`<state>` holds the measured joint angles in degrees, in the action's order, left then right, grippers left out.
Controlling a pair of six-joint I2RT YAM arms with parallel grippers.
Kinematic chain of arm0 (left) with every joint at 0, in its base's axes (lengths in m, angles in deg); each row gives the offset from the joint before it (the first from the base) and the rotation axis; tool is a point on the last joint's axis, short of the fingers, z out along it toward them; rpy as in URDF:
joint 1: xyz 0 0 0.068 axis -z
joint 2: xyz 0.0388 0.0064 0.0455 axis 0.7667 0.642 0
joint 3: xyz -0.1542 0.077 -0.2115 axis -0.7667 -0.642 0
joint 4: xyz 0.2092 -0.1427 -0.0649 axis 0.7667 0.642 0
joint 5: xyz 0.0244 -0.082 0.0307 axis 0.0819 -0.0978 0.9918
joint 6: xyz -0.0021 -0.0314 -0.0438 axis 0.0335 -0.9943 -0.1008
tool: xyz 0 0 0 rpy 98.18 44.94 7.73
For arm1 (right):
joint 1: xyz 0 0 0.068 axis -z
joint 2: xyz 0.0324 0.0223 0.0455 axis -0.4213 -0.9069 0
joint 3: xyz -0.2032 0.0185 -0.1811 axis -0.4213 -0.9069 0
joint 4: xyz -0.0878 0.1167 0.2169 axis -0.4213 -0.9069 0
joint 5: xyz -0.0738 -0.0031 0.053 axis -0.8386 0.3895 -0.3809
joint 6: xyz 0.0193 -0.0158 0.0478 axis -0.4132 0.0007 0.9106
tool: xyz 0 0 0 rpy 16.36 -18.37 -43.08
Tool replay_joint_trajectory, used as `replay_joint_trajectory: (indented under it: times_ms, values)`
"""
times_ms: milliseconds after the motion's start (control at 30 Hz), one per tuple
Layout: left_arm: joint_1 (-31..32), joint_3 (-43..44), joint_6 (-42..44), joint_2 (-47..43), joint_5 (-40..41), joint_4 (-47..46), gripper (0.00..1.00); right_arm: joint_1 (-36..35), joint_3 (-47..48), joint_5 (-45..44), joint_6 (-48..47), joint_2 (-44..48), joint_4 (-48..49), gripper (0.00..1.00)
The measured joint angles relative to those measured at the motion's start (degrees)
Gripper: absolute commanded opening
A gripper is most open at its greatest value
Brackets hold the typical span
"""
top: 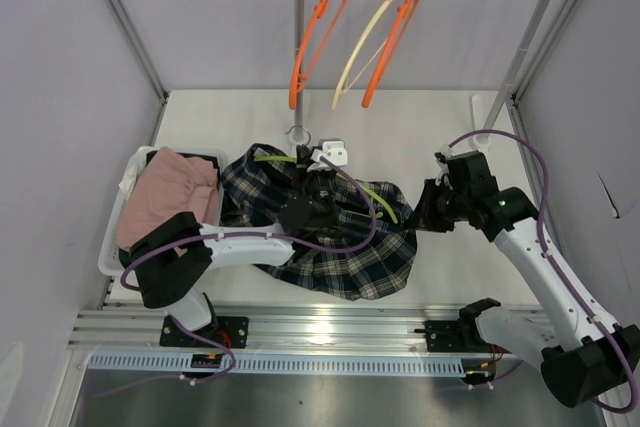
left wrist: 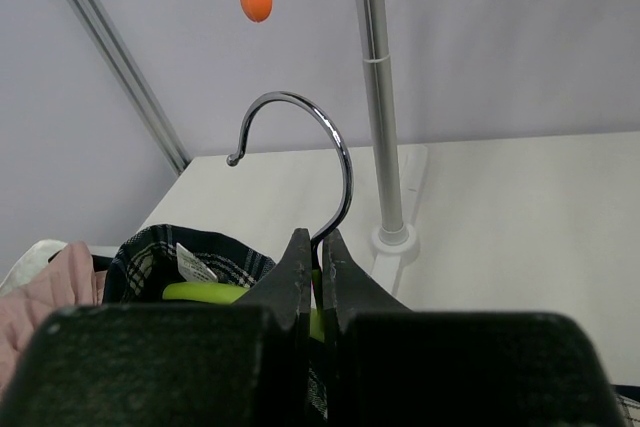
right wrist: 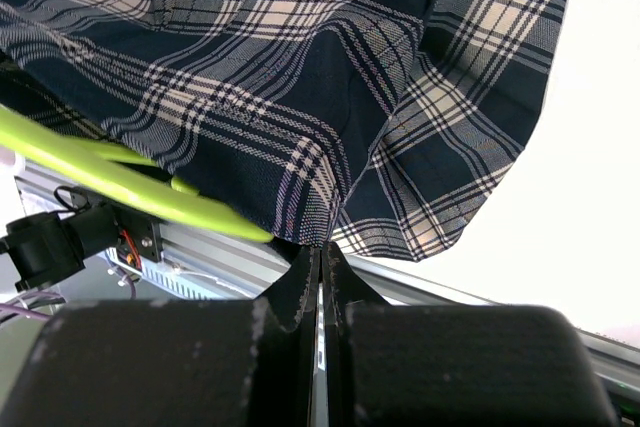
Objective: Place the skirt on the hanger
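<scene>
Closest to my left wrist lens is the left claw (left wrist: 315,239), its 2 fingers pressed together on the wire neck of the green hanger (left wrist: 205,293). They grip just under the steel hook (left wrist: 335,147), which stands upright above the fingertips. The skirt (left wrist: 150,255) bunches below and to the left of that claw, touching the hanger's shoulder, its label showing.

From above, a bin (top: 112,247) of pink clothes (top: 170,192) sits well off to the left claw's left on the bench (top: 440,137). The hanger's long axis runs sideways from the left claw toward the right claw (top: 424,213). 1 green arm lies on top of the plaid and ends short of that claw.

The right claw is the nearer one to the skirt's free right edge. In its own wrist view its fingers are together and appear to pinch the hem, with cloth spreading up and away from the tips and the green arm off to their left.

I judge the coming move turns on this: the cloth's opening must be drawn along that axis, over the arm's end, while the left claw steadies the neck.
</scene>
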<state>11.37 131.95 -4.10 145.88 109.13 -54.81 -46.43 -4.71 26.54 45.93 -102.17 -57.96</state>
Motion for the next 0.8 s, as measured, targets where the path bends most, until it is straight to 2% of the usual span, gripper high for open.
replay_joint_trajectory:
  times_ms: [433, 800]
  values:
    - [-0.35, 1.38, -0.04, 0.35, -0.02, 0.07, 0.0, -0.92, 0.22, -0.39, 0.07, 1.05, -0.44, 0.0]
    - [-0.48, 1.38, 0.39, 0.35, -0.2, -0.02, 0.0, -1.49, 7.91, 1.49, 1.38, 0.94, -2.21, 0.0]
